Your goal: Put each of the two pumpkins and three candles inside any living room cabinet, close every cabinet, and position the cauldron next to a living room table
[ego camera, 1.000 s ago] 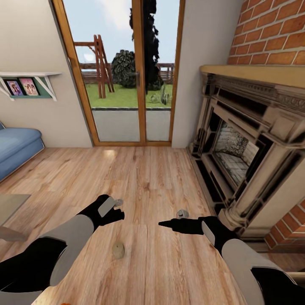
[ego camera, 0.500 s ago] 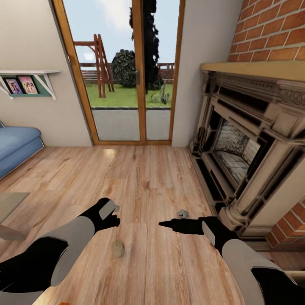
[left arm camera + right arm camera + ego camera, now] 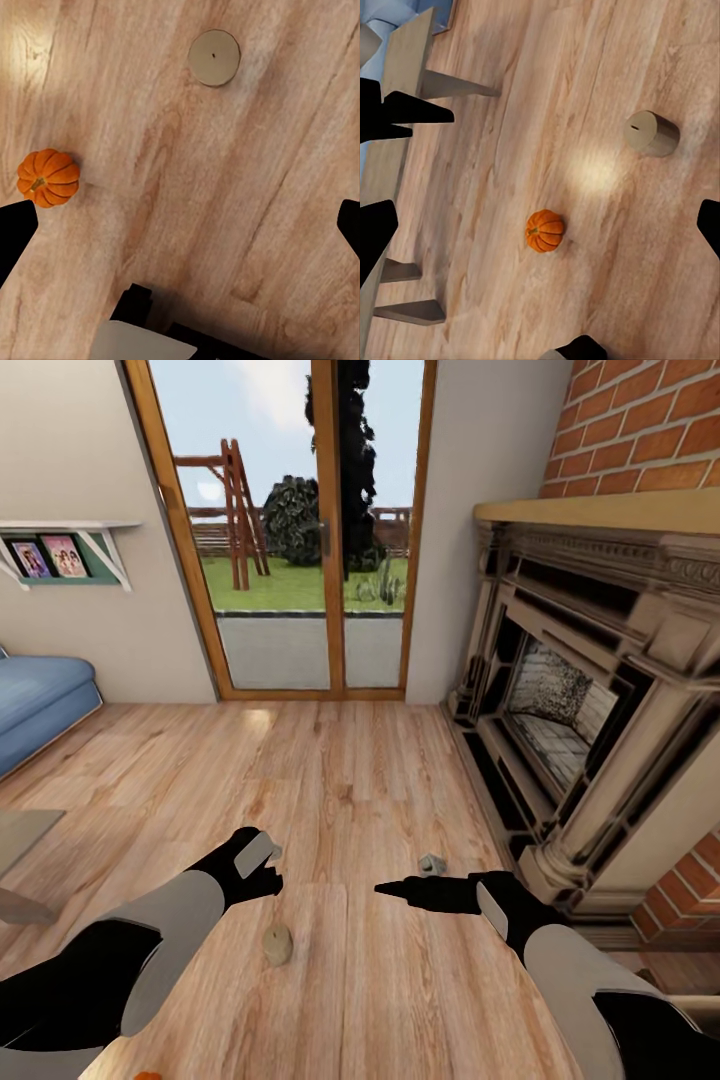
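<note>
Over the last second the left gripper (image 3: pixel 268 865) has drawn back from about 11 o'clock of the candle (image 3: pixel 277 944) to hang over it, jaws spread wide and empty; the right gripper (image 3: pixel 392 887) has not moved, and its jaws cannot be judged. The candle stands on the plank floor (image 3: pixel 350 780) at about 7 o'clock of the head view, a pumpkin (image 3: pixel 48 177) lying well apart from it. Judgement: a candle pickup is being aligned; nothing is yet stowed.

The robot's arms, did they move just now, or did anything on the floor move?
The left gripper pulled back a little toward the robot and then stopped. The view also drifted slightly, so the camera moved. The right gripper stayed where it was, and the candle stayed on the floor between the arms. Nothing was picked up or let go.
</note>
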Robot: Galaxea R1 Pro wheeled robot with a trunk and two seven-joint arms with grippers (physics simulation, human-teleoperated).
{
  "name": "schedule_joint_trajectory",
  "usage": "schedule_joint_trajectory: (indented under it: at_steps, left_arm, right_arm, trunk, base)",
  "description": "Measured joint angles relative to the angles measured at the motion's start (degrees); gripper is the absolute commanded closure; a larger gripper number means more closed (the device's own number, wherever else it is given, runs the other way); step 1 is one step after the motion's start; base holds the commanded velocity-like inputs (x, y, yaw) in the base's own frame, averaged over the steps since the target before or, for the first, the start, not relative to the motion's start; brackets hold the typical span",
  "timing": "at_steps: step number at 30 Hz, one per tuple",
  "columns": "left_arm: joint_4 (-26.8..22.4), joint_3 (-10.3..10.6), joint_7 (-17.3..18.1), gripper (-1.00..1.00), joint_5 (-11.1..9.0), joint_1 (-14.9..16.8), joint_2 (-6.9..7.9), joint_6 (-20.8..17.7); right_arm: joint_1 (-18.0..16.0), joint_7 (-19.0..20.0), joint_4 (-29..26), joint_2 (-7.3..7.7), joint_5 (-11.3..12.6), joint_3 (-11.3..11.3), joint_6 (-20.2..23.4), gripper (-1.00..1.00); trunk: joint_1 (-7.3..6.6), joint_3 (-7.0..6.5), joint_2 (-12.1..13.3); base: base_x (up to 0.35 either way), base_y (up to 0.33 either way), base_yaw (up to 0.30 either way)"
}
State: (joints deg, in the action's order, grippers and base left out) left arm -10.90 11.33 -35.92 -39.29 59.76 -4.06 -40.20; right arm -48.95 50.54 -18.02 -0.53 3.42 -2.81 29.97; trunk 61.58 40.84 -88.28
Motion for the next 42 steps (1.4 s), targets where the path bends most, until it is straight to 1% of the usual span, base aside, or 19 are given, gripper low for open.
schedule_joint_trajectory:
  at_steps: [3, 5, 8, 10, 11, 12, 18, 36, 42]
  left_arm:
    - [-0.05, 0.00, 0.05, -1.00, 0.00, 0.00, 0.01, 0.05]
    - [-0.40, -0.12, 0.23, -1.00, -0.04, 0.00, 0.30, 0.12]
    - [-0.62, -0.36, 1.88, -1.00, -0.05, 0.00, 0.97, 0.74]
    - [-0.72, -0.83, 4.82, -1.00, -0.01, 0.00, 2.50, 1.03]
    - [-0.78, -1.69, 10.81, -1.00, 0.15, 0.01, 4.43, 1.20]
    - [-0.78, -1.83, 11.48, -1.00, -0.03, 0.00, 4.66, 1.24]
    - [-0.79, -1.89, 12.00, -1.00, 0.00, 0.01, 4.76, 1.26]
    - [-0.88, -1.84, 12.01, -1.00, -0.02, 0.02, 4.67, 1.35]
    - [-0.88, -1.85, 12.01, -1.00, -0.02, 0.01, 4.67, 1.35]
  right_arm:
    - [0.00, 0.00, 0.00, 0.00, 0.00, 0.00, 0.00, -1.00]
    - [0.00, 0.00, 0.00, 0.00, 0.00, 0.00, 0.00, -1.00]
    - [0.00, 0.00, 0.00, 0.00, 0.00, 0.00, 0.00, -1.00]
    - [0.00, 0.00, 0.00, 0.00, -0.01, 0.00, 0.00, -1.00]
    - [0.00, 0.00, 0.00, 0.00, 0.00, 0.00, 0.00, -1.00]
    - [0.00, 0.00, 0.00, 0.00, 0.00, 0.00, 0.00, -1.00]
    - [0.00, 0.00, 0.00, 0.00, 0.00, 0.00, 0.00, -1.00]
    - [0.00, 0.00, 0.00, 0.00, 0.00, 0.00, 0.00, -1.00]
    - [0.00, -0.06, 0.00, 0.00, -0.01, -0.06, 0.03, -1.00]
  trunk:
    - [0.66, 0.54, -1.20]
    - [1.10, 0.90, -2.01]
    - [1.76, 1.44, -3.21]
    - [2.20, 1.80, -4.01]
    - [2.42, 1.97, -4.41]
    - [2.64, 2.15, -4.81]
    - [3.95, 3.23, -7.22]
    - [7.91, 6.46, -14.44]
    - [9.23, 7.54, -16.84]
  base:
    - [0.000, 0.000, 0.000]
    - [0.000, 0.000, 0.000]
    - [0.000, 0.000, 0.000]
    - [0.000, 0.000, 0.000]
    - [0.000, 0.000, 0.000]
    - [0.000, 0.000, 0.000]
    - [0.000, 0.000, 0.000]
    - [0.000, 0.000, 0.000]
    - [0.000, 0.000, 0.157]
